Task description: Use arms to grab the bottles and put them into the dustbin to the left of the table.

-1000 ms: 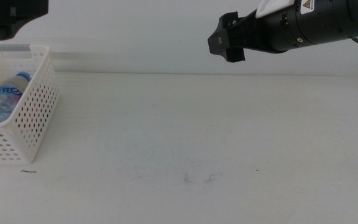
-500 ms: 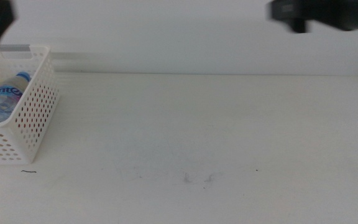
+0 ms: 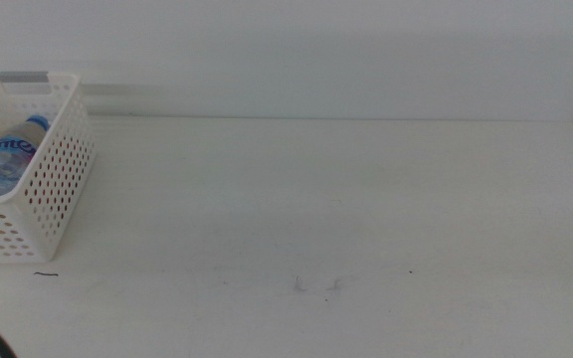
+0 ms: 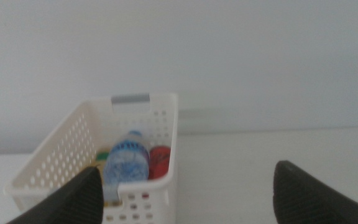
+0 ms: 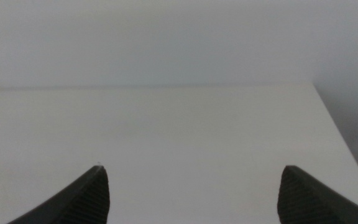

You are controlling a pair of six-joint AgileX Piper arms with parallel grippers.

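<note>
The dustbin [image 3: 43,179] sits at the desk's [image 3: 346,219] left end, holding the water bottle [image 4: 124,165], the can [image 4: 159,163] and a yellow bottle, mostly hidden. The left gripper [image 4: 185,196], spread and empty, faces the bin. The right gripper [image 5: 191,196], also spread, hangs over bare desk.

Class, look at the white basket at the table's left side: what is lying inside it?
Inside the dustbin lie a clear water bottle with blue label and a red can. A yellowish item shows beside them, mostly hidden by the bottle and basket wall.
</note>
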